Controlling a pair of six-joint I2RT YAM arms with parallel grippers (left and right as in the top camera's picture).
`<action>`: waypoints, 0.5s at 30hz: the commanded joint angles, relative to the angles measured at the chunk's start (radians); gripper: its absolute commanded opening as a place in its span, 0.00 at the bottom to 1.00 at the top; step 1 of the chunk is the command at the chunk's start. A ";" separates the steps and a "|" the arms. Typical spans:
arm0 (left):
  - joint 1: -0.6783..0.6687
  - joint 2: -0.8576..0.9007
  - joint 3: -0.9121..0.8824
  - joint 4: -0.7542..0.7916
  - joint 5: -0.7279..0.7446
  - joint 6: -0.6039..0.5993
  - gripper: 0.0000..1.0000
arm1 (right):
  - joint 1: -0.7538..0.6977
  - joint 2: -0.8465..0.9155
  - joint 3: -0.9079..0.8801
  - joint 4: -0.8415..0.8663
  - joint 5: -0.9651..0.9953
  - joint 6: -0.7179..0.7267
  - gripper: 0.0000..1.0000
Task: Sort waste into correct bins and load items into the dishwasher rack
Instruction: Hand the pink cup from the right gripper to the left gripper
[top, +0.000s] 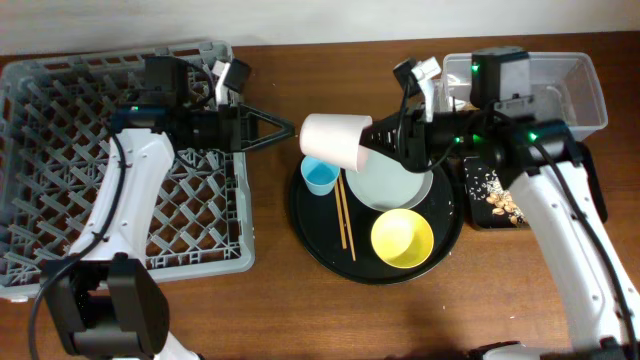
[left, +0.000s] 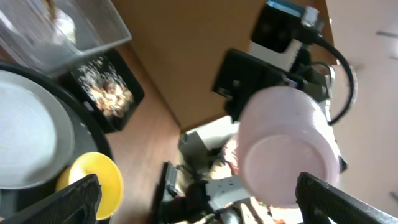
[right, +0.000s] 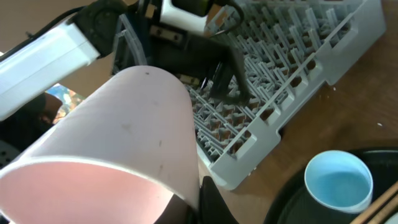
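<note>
A pink cup (top: 335, 141) hangs on its side above the left rim of the round black tray (top: 310, 225), and my right gripper (top: 372, 138) is shut on its rim. In the right wrist view the pink cup (right: 106, 143) fills the left half, pinched at my right gripper (right: 202, 202). My left gripper (top: 285, 128) stands open just left of the cup, its tips a little short of the cup's base. From the left wrist, the pink cup (left: 286, 146) sits ahead of my wide-apart left gripper (left: 199, 205). The grey dishwasher rack (top: 60, 150) lies at the left.
On the round tray are a light-blue cup (top: 320, 176), chopsticks (top: 345, 215), a yellow bowl (top: 402, 238) and a grey plate (top: 395, 182). A clear tub (top: 575, 90) stands at the back right. In front of it, a shallow black tray (top: 478, 215) holds food scraps (top: 500, 200).
</note>
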 joint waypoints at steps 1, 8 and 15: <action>-0.023 -0.008 0.008 -0.001 0.043 -0.093 0.99 | 0.000 0.098 0.002 0.076 -0.115 -0.016 0.04; -0.060 -0.008 0.008 -0.008 0.043 -0.100 0.99 | 0.081 0.152 0.002 0.193 -0.069 -0.002 0.04; -0.083 -0.008 0.008 -0.002 0.043 -0.099 0.71 | 0.141 0.203 0.002 0.271 -0.009 0.049 0.04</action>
